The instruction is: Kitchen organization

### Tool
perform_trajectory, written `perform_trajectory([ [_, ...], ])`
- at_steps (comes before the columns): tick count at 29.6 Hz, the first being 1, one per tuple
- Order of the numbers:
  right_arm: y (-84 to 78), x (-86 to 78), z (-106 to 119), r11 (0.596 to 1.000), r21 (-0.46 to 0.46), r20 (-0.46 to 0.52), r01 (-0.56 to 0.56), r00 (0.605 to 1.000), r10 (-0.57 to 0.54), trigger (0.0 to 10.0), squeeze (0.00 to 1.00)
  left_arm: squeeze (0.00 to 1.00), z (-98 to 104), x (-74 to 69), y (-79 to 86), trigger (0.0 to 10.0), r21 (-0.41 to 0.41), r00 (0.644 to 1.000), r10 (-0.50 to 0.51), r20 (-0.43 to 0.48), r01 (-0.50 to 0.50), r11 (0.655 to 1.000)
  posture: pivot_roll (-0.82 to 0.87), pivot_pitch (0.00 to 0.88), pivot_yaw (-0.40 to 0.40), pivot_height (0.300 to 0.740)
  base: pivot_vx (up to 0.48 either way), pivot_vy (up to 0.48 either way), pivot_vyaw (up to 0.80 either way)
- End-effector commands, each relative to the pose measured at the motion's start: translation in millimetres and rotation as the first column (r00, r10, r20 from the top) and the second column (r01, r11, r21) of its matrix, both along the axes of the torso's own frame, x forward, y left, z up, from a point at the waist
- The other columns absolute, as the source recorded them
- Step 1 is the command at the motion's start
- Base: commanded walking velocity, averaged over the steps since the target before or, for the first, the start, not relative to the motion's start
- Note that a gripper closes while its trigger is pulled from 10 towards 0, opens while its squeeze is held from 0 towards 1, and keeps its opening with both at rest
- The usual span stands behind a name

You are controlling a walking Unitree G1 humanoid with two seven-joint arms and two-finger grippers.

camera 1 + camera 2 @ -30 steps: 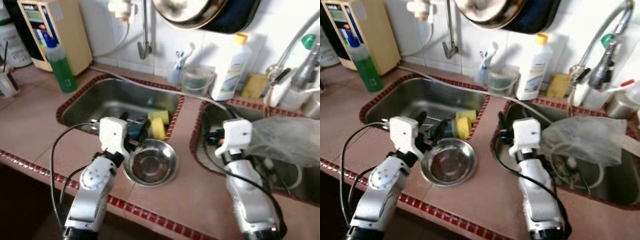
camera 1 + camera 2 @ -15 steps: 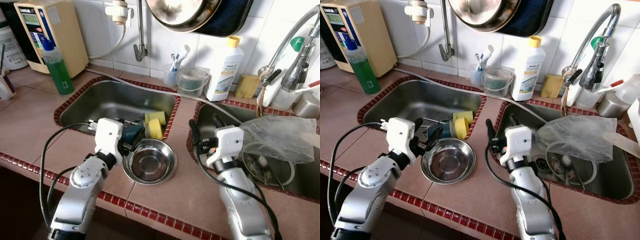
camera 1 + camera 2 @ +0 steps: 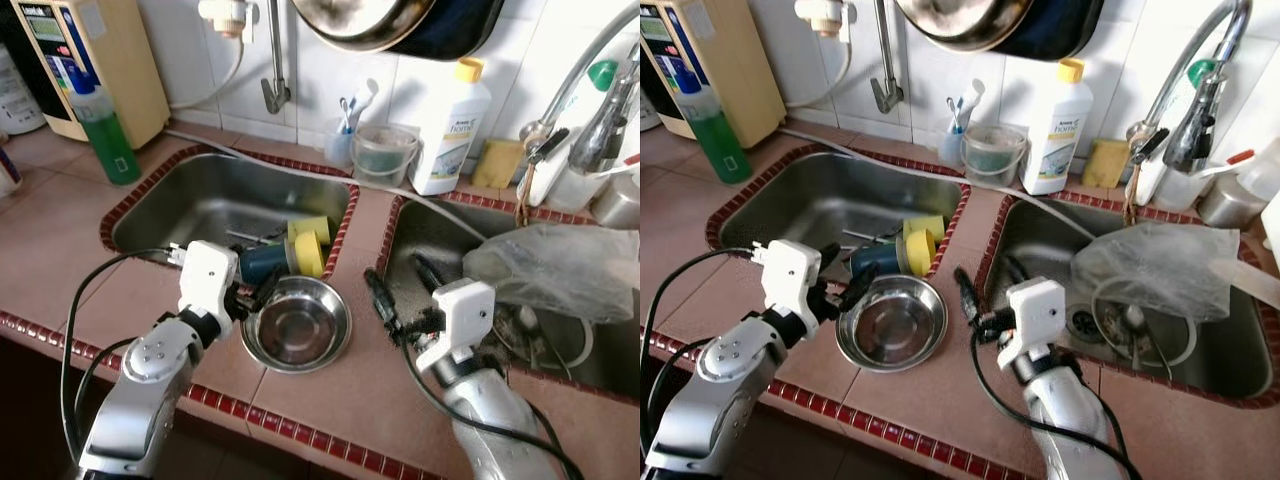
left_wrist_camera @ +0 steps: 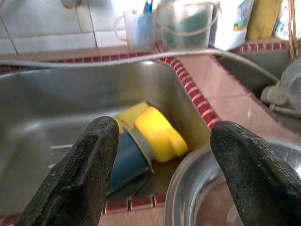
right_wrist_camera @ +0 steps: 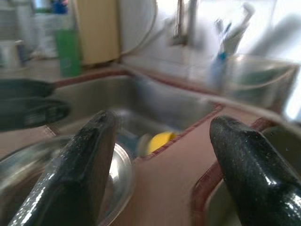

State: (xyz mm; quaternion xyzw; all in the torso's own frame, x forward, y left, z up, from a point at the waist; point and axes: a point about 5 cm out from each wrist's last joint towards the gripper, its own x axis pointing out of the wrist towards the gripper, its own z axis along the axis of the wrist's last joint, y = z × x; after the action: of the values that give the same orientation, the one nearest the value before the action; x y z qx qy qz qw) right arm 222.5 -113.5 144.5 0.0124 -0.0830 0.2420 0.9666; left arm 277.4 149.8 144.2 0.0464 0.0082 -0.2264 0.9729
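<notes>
Steel bowl on the counter between two sinks; left end effector and right end effector flank it, fingers apart, nothing grasped. Tidying appears barely begun.

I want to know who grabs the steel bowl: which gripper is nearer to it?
Left. The left gripper is open right at the steel bowl's rim on its left side; the right gripper, also open, hovers over the counter to the bowl's right.
</notes>
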Motion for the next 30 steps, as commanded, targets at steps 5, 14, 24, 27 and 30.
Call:
perform_trajectory([
  [5, -1.5, -13.0, 7, 0.997, 0.033, -0.047, -0.064, 0.997, 0.066, 10.0, 0.0, 0.0, -4, -6.0, 7.7, 10.0, 0.04, 1.0, 0.001, -0.028, 0.0, 0.999, -0.04, 0.197, 0.007, 0.74, 0.0, 0.0, 0.0],
  [14, -5.5, -26.1, 11, 0.987, 0.035, -0.088, -0.156, 0.983, 0.158, 10.0, 0.0, 0.0, -1, -5.4, 10.7, 10.0, 0.021, 0.998, -0.033, -0.053, 0.034, 0.999, -0.04, 0.19, 0.0, 0.74, 0.0, 0.0, 0.0],
  [24, -7.3, -29.8, 13, 0.981, 0.033, -0.101, -0.192, 0.976, 0.195, 10.0, 0.0, 0.0, 0, -5.8, 5.9, 10.0, 0.02, 0.99, -0.105, -0.098, 0.107, 0.994, -0.06, 0.17, 0.008, 0.74, 0.0, 0.0, 0.0],
  [27, -9.3, -30.6, 13, 0.98, 0.027, -0.105, -0.196, 0.975, 0.198, 10.0, 0.0, 0.0, 2, -7.2, 1.7, 10.0, 0.039, 0.985, -0.139, -0.1, 0.144, 0.989, -0.06, 0.167, 0.01, 0.74, 0.0, 0.0, 0.0],
  [30, -9.7, -31.2, 13, 0.98, 0.026, -0.107, -0.197, 0.974, 0.199, 10.0, 0.0, 0.0, 1, -8.5, -0.4, 10.0, 0.026, 0.98, -0.16, -0.118, 0.164, 0.986, -0.06, 0.166, 0.012, 0.74, 0.0, 0.0, 0.0],
])
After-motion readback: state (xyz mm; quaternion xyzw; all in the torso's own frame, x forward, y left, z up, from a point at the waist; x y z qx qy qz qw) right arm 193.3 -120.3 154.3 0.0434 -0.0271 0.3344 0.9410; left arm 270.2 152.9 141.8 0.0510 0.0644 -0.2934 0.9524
